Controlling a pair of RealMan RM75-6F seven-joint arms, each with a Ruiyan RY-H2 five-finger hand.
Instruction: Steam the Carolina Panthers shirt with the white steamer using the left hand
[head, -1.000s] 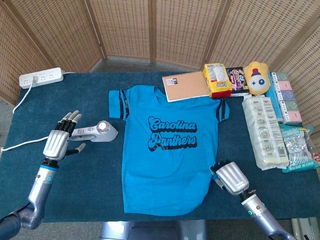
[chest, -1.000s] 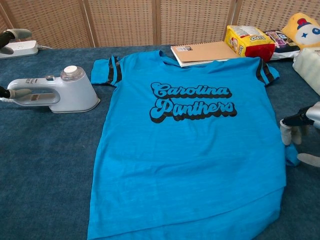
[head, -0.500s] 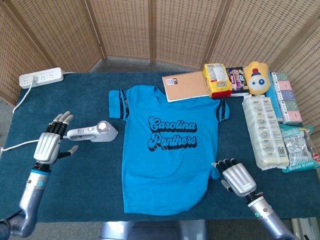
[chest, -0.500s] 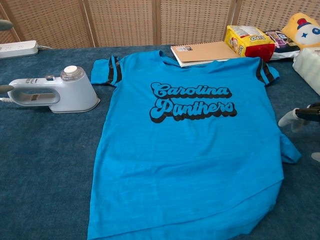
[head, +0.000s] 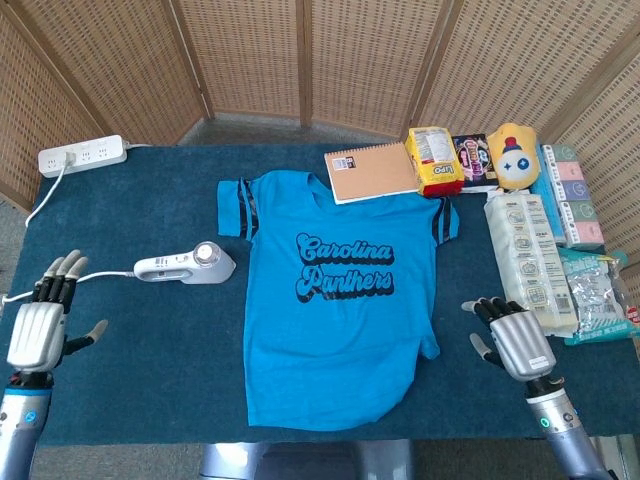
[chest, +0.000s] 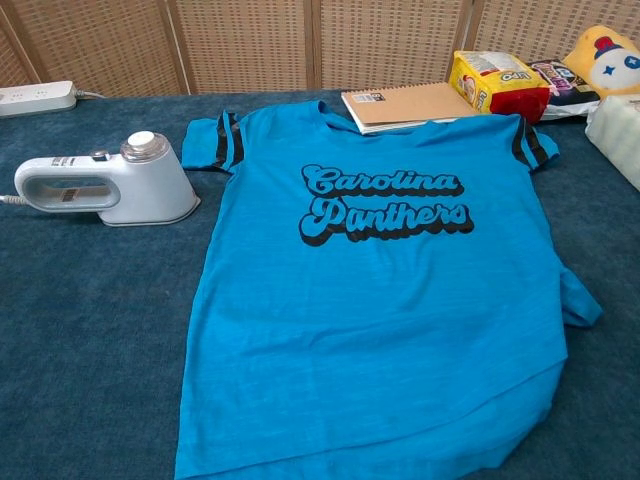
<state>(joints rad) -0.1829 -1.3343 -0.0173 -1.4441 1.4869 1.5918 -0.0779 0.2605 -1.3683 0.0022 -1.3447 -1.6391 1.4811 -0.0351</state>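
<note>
Woven rattan screens (head: 330, 60) stand behind a dark blue tabletop (head: 150, 330) on which the Carolina Panthers shirt (head: 335, 300) lies flat, print up, with its lower right hem folded over on itself. Just left of the shirt's striped sleeve, apart from it, the white steamer (head: 185, 265) stands upright on its base, and its cord (head: 100, 272) trails left toward the tabletop's edge. Neither hand touches it. At the near left edge the left hand (head: 40, 325) hovers well away from the steamer, released, fingers spread and holding nothing; its arm is cut off by the frame. The right hand (head: 515, 340) sits near the shirt's right side, likewise released with fingers apart, clear of the fabric. Neither hand shows in the chest view. A white power strip (head: 82, 155) lies in the far left corner. Along the back, a spiral notebook (head: 372, 172) overlaps the shirt's collar edge, beside a yellow snack bag (head: 433, 160) and a yellow plush toy (head: 514, 155). Packaged goods (head: 530, 260) crowd the right edge; their labels are too small to read
</note>
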